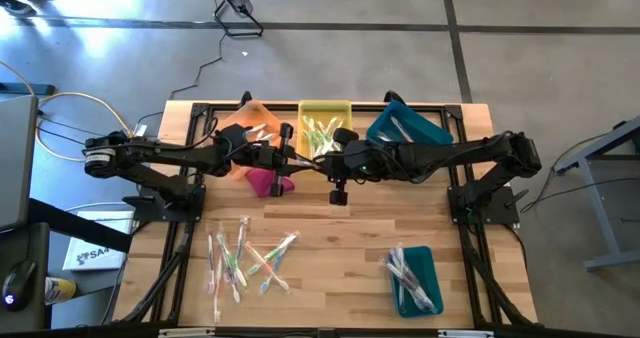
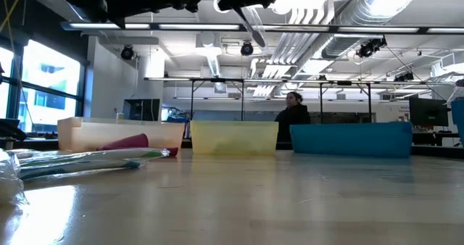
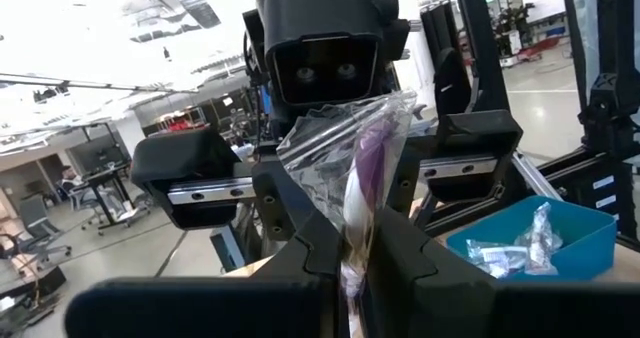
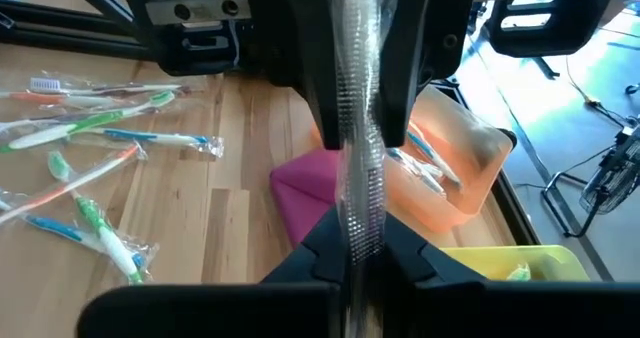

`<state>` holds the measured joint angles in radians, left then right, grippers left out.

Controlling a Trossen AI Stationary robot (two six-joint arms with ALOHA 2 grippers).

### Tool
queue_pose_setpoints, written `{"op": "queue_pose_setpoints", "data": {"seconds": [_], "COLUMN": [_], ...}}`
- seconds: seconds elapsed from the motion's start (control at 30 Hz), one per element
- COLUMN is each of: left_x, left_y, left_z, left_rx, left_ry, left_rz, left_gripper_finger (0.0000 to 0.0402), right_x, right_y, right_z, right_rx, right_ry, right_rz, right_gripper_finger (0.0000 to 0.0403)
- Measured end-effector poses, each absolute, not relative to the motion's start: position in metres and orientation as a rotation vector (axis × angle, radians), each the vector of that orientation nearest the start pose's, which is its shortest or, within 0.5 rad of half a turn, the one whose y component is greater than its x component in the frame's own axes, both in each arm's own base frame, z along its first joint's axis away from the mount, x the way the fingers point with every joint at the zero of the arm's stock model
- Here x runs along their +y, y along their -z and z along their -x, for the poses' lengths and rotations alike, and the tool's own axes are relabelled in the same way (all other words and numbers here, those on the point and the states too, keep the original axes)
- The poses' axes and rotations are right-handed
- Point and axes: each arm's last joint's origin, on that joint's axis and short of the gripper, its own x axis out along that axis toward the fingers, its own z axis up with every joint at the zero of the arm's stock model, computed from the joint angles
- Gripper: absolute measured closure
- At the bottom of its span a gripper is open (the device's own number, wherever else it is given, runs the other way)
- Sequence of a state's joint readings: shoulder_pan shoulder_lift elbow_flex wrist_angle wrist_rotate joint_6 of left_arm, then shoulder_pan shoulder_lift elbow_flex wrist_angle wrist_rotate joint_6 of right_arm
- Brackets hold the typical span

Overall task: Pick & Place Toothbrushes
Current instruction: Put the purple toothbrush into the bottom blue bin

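Note:
A toothbrush in a clear wrapper (image 1: 306,162) hangs in the air over the middle of the table, spanning the gap between my two grippers. My left gripper (image 1: 290,160) reaches in from the table's left and is shut on one end. My right gripper (image 1: 322,165) reaches in from the right and is shut on the other end. The left wrist view shows a purple and white handle inside the wrapper (image 3: 362,168). In the low view the toothbrush (image 2: 251,27) slants high above the tabletop. More toothbrushes (image 1: 245,258) lie loose on the wood at the near left. My left gripper pinches one end of the wrapped toothbrush (image 3: 352,240) between its two fingers, coming about level from the table's left. The wrapper runs on from the fingers toward the right gripper, clear of the table. My right gripper pinches the other end of the clear wrapper (image 4: 360,213) between its two fingers, coming from the table's right and slanting slightly down. The strip runs straight on from its fingers to the left gripper's fingers (image 4: 322,98), lifted clear.
Orange (image 1: 252,118), yellow (image 1: 325,110) and teal (image 1: 410,130) bins stand along the far edge. A magenta lump (image 1: 268,183) lies below the grippers. A second teal bin (image 1: 425,263) with wrapped toothbrushes sits at the near right. A person (image 2: 293,107) shows beyond the table.

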<state>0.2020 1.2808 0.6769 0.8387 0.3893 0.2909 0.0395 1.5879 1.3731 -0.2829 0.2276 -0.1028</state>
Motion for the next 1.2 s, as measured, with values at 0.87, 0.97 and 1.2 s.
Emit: {"op": "queue_pose_setpoints", "data": {"seconds": [0.87, 0.97, 1.2], "left_x": [0.044, 0.045, 0.045], "left_y": [-0.281, -0.276, -0.270], "left_z": [-0.270, -0.271, -0.271], "left_rx": [-0.169, -0.124, -0.059], "left_ry": [0.160, 0.168, 0.162], "left_rz": [-0.328, -0.315, -0.325], "left_gripper_finger": [0.0204, 0.0204, 0.0203], "right_x": [0.008, 0.008, 0.007], "right_y": [-0.328, -0.328, -0.328], "right_z": [-0.361, -0.361, -0.361], "right_rx": [0.500, 0.500, 0.502], "right_ry": [0.160, 0.160, 0.177], "right_rz": [0.165, 0.165, 0.167], "right_gripper_finger": [0.0393, 0.0393, 0.0393]}}
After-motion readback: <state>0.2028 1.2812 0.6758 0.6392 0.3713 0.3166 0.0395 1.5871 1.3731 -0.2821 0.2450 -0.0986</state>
